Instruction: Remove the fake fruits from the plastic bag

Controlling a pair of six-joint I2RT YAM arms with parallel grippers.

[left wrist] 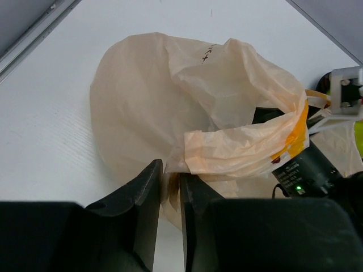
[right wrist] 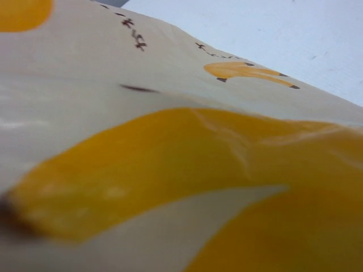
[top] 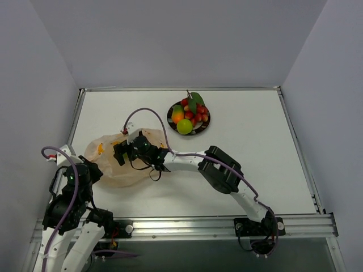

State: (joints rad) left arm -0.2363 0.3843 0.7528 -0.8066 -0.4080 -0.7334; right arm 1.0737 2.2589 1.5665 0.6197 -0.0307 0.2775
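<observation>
L gripper [left wrist: 170, 170] is seen at the bottom centre of the left wrist view, its two fingers drawn nearly together w/ a fold of the plastic bag [left wrist: 142, 96] pinched between them at the bag's near edge. R gripper [top: 121, 153] is reached across from the lower right of the top view and set over the bag's upper middle. Its fingers are not shown in its own wrist view, which is filled by peach film w/ orange-yellow print, so apart or together cannot be told.

The bag is laid crumpled on the table [top: 255, 141] at centre left of the top view, betw. the two grippers. Whether any fruit is inside cannot be made out through the film.

Fruits are seen on the dark-rimmed plate [top: 199, 131], upper centre of the top view, well apart from the bag:
- mango [top: 178, 115] on the plate's left side
- red berries [top: 198, 113] w/ green leaves to the right and back
- lime-green ball [top: 184, 126] at the near edge, touching the mango.
</observation>
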